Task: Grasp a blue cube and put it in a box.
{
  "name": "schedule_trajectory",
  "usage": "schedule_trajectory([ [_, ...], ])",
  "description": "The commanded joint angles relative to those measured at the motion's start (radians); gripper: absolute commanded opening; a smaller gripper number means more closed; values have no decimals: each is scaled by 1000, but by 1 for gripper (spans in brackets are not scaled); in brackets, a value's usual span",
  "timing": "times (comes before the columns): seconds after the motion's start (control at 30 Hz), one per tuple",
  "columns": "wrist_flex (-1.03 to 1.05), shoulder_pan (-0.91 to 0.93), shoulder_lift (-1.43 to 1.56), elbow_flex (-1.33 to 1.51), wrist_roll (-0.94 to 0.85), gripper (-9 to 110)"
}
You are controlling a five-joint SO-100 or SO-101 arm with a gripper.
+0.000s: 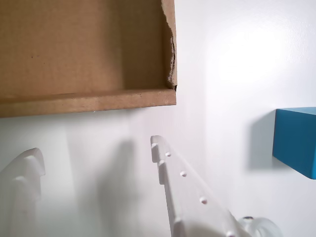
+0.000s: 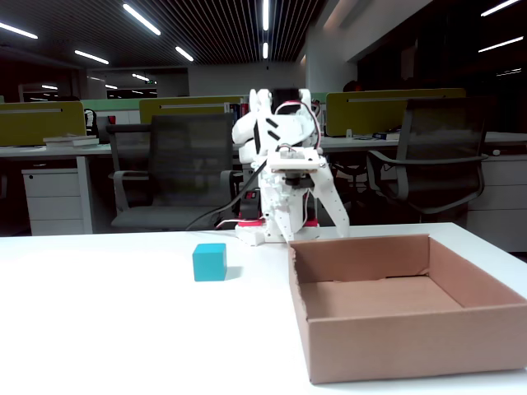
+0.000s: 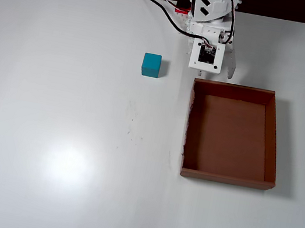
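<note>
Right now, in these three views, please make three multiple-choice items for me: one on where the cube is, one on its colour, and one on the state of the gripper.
1. In the overhead view, the blue cube lies
A. inside the box
B. on the table, left of the box
C. between the fingers

2. The cube's colour is
A. teal-blue
B. red
C. yellow

3. The gripper is
A. shut on the cube
B. open and empty
C. open inside the box

Key: 1 B, since the cube sits on the bare white table, apart from the box. 2 A, plain in all views. 3 B, since the wrist view shows only table between the spread fingers.
</note>
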Motion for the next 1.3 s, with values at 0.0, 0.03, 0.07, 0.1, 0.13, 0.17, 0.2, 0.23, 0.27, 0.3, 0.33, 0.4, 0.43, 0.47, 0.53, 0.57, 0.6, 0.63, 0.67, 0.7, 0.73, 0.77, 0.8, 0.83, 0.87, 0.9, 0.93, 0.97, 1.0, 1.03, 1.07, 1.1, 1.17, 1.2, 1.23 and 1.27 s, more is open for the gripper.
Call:
schedule_trajectory([
  [0.0, 3, -5, 2, -8, 3, 28],
  [0.03, 3, -5, 2, -8, 3, 28],
  [0.07, 3, -5, 2, -8, 3, 28],
  [0.1, 3, -5, 2, -8, 3, 28],
  [0.13, 3, -5, 2, -8, 3, 28],
  [0.17, 3, -5, 2, -8, 3, 28],
  [0.2, 3, -5, 2, -8, 3, 28],
  [0.23, 3, -5, 2, -8, 3, 28],
  [0.27, 3, -5, 2, -8, 3, 28],
  [0.3, 3, -5, 2, -8, 3, 28],
  [0.33, 3, -5, 2, -8, 3, 28],
  [0.4, 3, -5, 2, -8, 3, 28],
  [0.43, 3, -5, 2, -8, 3, 28],
  [0.47, 6, -5, 2, -8, -5, 30],
  [0.53, 23, -29, 2, -8, -6, 37],
  [0.57, 26, -37, 2, -8, -6, 37],
  [0.6, 26, -37, 2, -8, -6, 37],
  [0.63, 26, -37, 2, -8, -6, 37],
  [0.67, 26, -37, 2, -8, -6, 37],
  [0.7, 26, -37, 2, -8, -6, 37],
  [0.73, 26, -38, 2, -8, -6, 36],
  [0.77, 26, -38, 2, -8, -6, 35],
  [0.8, 26, -38, 2, -8, -6, 33],
  [0.83, 26, -40, 2, -8, -6, 32],
  [0.87, 25, -43, 2, -8, -6, 30],
  [0.9, 25, -43, 2, -9, 2, 29],
  [0.93, 35, -38, 2, -9, 0, 29],
  [0.97, 55, -34, 2, -12, -6, 29],
  [1.0, 67, -21, -3, -25, -9, 29],
  [1.03, 74, -6, -15, -49, -17, 29],
  [1.07, 80, 9, -34, -83, -21, 29],
  [1.1, 86, 21, -60, -124, -35, 29],
  [1.17, 110, 51, -130, -222, -69, 30],
  [1.2, 129, 64, -170, -272, -89, 30],
  [1.23, 153, 78, -212, -324, -109, 30],
  [1.27, 179, 92, -252, -376, -130, 30],
])
